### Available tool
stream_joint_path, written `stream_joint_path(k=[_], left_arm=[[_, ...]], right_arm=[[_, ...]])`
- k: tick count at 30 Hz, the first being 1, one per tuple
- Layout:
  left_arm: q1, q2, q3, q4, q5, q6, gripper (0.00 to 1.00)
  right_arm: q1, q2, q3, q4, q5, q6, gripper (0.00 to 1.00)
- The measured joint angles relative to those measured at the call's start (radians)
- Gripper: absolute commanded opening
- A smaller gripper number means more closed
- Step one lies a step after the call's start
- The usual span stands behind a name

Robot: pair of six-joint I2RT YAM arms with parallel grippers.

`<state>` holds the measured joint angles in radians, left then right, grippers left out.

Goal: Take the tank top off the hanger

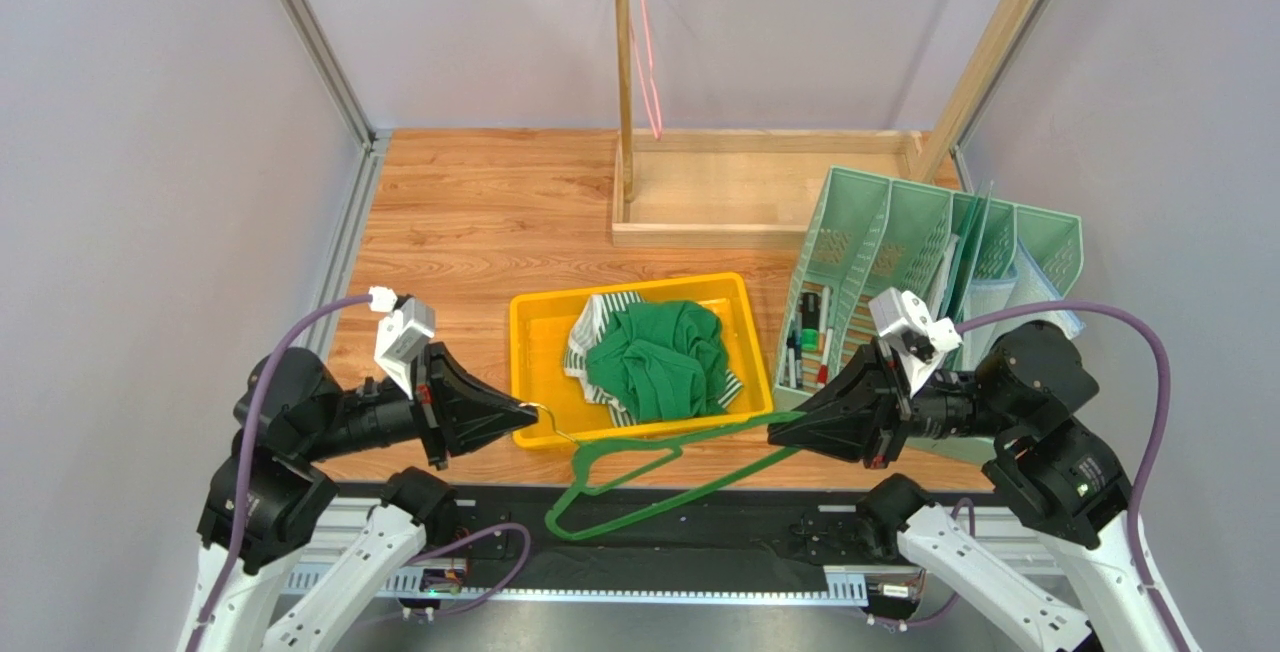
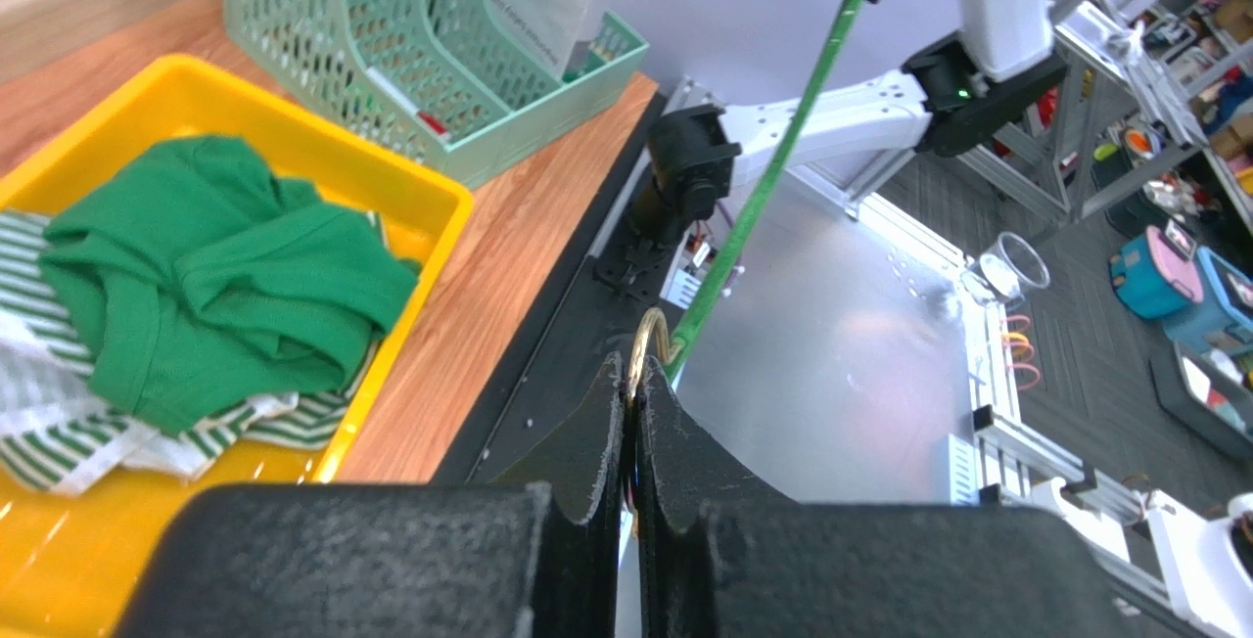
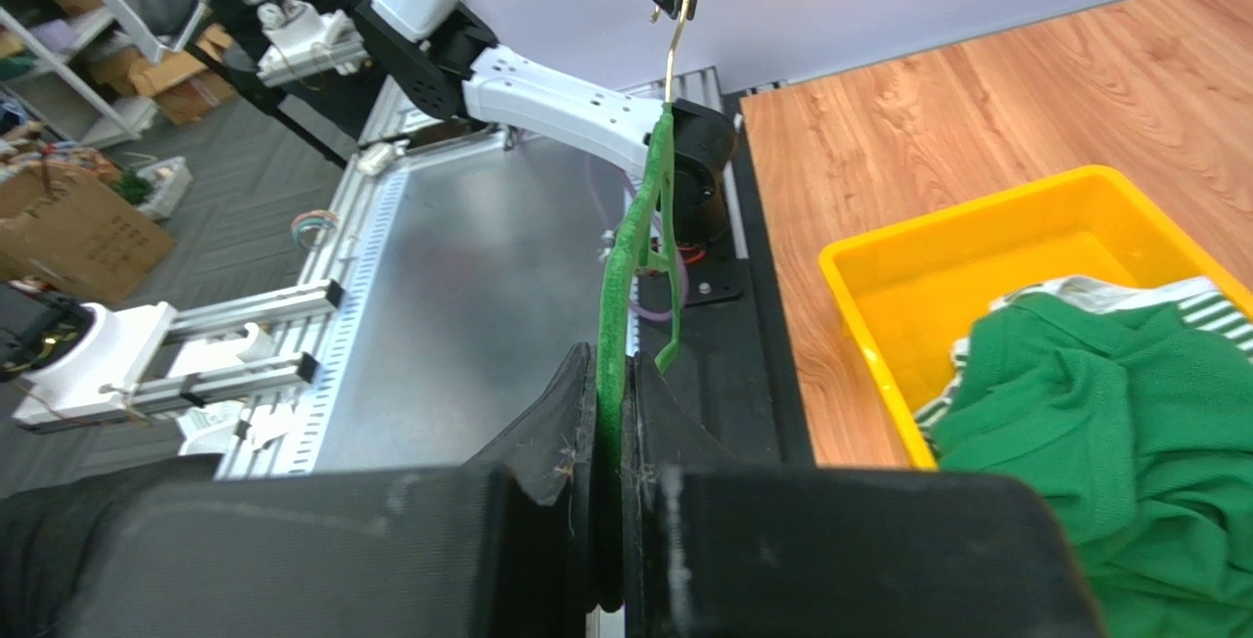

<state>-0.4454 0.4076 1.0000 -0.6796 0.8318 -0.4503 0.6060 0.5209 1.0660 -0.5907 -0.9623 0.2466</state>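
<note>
Woodgrain table (image 1: 481, 217) spreads out ahead of both arms. At its far edge stands a wooden rack (image 1: 621, 112), with a pink hanger (image 1: 649, 67) dangling beside its upright post. To the right sits a mint-green file organizer (image 1: 902, 240), with pens and markers standing in one near compartment. Just to its left, near the table's front edge, lies a yellow tray (image 1: 534, 325).

The tank top (image 1: 661, 360) is inside that tray, a crumpled green heap (no strap or neckline can be picked out). It rests on a green-and-white striped garment (image 1: 594, 330) that pokes out at the tray's left side and along its near wall. The tank top is off the green hanger (image 2: 777, 154) and apart from it.

The hanger is bare and tilted, held in the air over the table's near edge between the two arms. The right gripper (image 1: 781, 435) is clamped on the end of one of the hanger's green arms. The left gripper (image 1: 526, 415) is clenched tight, pinching the hanger's metal hook (image 3: 672, 58) between its fingertips.
</note>
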Motion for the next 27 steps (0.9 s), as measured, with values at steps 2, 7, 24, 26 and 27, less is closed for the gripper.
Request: stream_joint_path(k=[2,7,24,26,27], left_arm=[[0.0,-0.015,-0.002,0.021,0.026,0.0,0.0],[-0.001,-0.024,-0.008,0.075,0.084,-0.001,0.0],[-0.001,-0.04,0.029,0.016,0.067,0.044,0.96],[-0.001,-0.046,0.041,-0.013,0.047,0.055,0.97],[-0.001,-0.048,0.051,-0.03,0.029,0.061,0.98]], right_arm=[[0.0,-0.021,-0.023,0.031,-0.011,0.036,0.0],[0.0,-0.054,-0.061,0.11,-0.031,0.126,0.0],[0.0,-0.055,-0.082,0.141,-0.035,0.18,0.0],[0.0,-0.055,-0.082,0.135,-0.031,0.177,0.0],[0.0,-0.055,-0.081,0.13,-0.029,0.175,0.0]])
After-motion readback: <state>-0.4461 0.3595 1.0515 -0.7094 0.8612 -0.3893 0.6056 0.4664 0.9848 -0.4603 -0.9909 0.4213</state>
